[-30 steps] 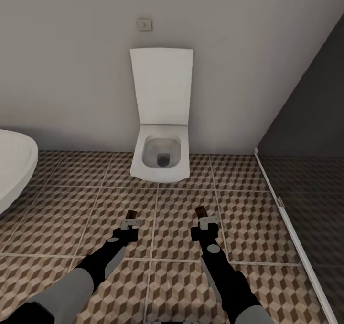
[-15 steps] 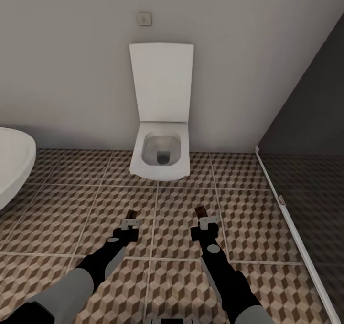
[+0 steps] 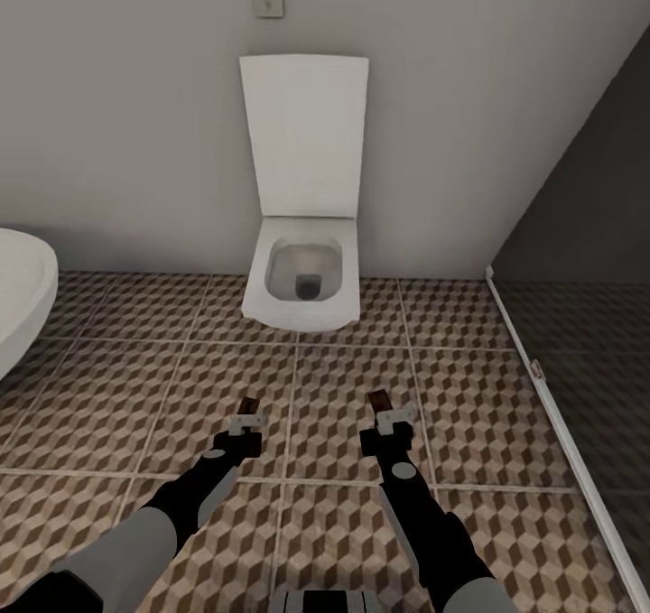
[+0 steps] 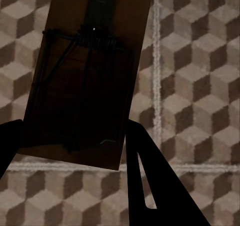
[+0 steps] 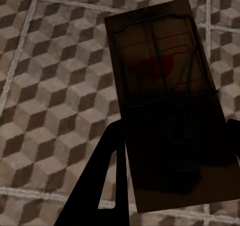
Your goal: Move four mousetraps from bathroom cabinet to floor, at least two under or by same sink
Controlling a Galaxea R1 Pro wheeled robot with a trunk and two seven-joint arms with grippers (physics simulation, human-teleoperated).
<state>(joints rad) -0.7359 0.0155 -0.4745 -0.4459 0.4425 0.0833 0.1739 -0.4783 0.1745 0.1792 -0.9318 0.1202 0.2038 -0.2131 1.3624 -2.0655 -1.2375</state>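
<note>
Camera has shifted since earlier frames: toilet and wall switch sit higher in head view, sink edge further out of view; both arms unchanged relative to the view. Left pincer [image 3: 246, 412] pinching a mousetrap [image 4: 85, 81], board sticking out past the fingertips, dark wire visible. Right pincer [image 3: 383, 408] pinching a second mousetrap [image 5: 162, 86], red mark and wire showing. Both held above the bathroom floor [image 3: 108, 396], cube-pattern tiles directly beneath. Ahead of both pincers, well apart: white toilet [image 3: 302, 283], lid up against the wall. Wall switch [image 3: 268, 4] above it. Sink edge [image 3: 20, 297] beyond left pincer's outer side. Dark glass partition [image 3: 587, 324] beyond right pincer's outer side.
</note>
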